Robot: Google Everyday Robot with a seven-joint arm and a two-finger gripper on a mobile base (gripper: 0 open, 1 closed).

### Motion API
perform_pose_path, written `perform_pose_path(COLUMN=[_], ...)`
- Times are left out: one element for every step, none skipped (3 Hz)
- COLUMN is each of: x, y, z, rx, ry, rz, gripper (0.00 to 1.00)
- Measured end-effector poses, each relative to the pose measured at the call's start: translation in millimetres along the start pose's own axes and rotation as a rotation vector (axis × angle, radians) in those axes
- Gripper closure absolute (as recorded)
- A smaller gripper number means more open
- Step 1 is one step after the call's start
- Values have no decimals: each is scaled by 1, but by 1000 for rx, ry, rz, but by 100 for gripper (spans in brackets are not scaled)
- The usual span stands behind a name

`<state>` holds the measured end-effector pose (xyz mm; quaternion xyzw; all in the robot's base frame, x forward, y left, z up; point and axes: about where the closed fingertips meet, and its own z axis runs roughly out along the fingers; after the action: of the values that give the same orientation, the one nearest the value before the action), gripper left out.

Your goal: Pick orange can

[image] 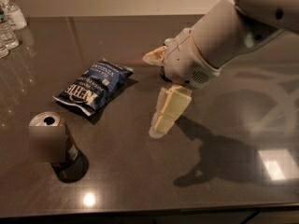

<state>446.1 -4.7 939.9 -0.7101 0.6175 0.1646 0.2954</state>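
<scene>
Locate the brownish-orange metal drink can [52,146] near the front left corner of the dark, glossy desk [140,190]. It stands upright with its silver top and pull-tab hole facing up; part of its side is blurred over. You will find the cream-coloured two-finger gripper [151,94] over the middle of the desk, carried by the white robot arm [243,27] that enters from the back right corner. Its fingers [170,108] are released and spread wide, one pointing toward the left edge and the other angled down toward the front edge, grasping nothing. The gripper is well apart from the can. Between them, nearer the left edge, a dark blue crinkled chip bag [93,85] lies flat. Clear plastic water bottles [11,17] stand at the back left corner.
</scene>
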Motion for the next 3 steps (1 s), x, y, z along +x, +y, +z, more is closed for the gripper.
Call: perform_pose_path(x=[-24,-47,-68], y=[4,6,11], z=[34,60,81], rx=[-65,-119,-158], ry=[-79,-147,-201], rz=[-39,-65,-91], gripper=[0,0,0])
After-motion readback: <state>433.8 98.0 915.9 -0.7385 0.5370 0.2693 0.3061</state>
